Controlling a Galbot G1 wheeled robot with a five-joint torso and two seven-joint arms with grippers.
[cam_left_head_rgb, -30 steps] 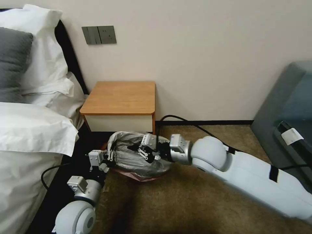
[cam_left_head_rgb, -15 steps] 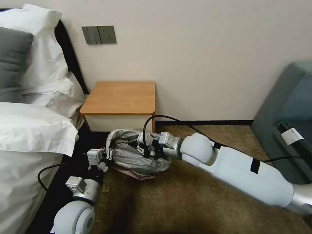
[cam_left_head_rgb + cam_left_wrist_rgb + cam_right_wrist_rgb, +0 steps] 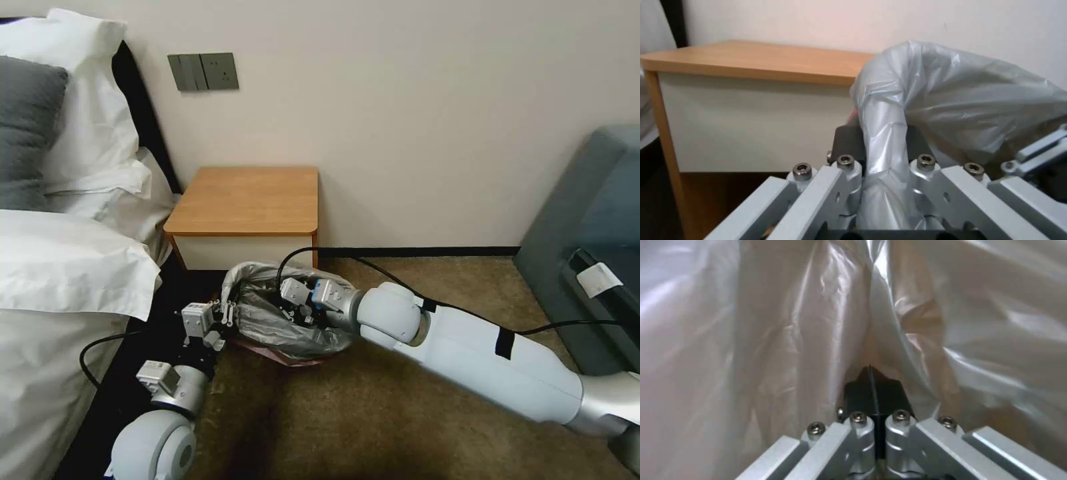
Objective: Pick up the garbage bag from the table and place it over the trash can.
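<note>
Garbage bag [image 3: 287, 320], grey and crinkled, sits on the carpet in front of the table [image 3: 247, 200], draped over the trash can, whose body is hidden. Pink film [image 3: 287, 357] shows at its base. Left gripper [image 3: 223, 315], at the bag's bed-side edge, is clamped on a fold of grey plastic [image 3: 882, 140] that passes between its black pads [image 3: 846, 140]. Right gripper [image 3: 293, 308] reaches inside the bag's mouth, pads [image 3: 862, 393] pressed together with plastic bunched at their tips [image 3: 871, 368].
</note>
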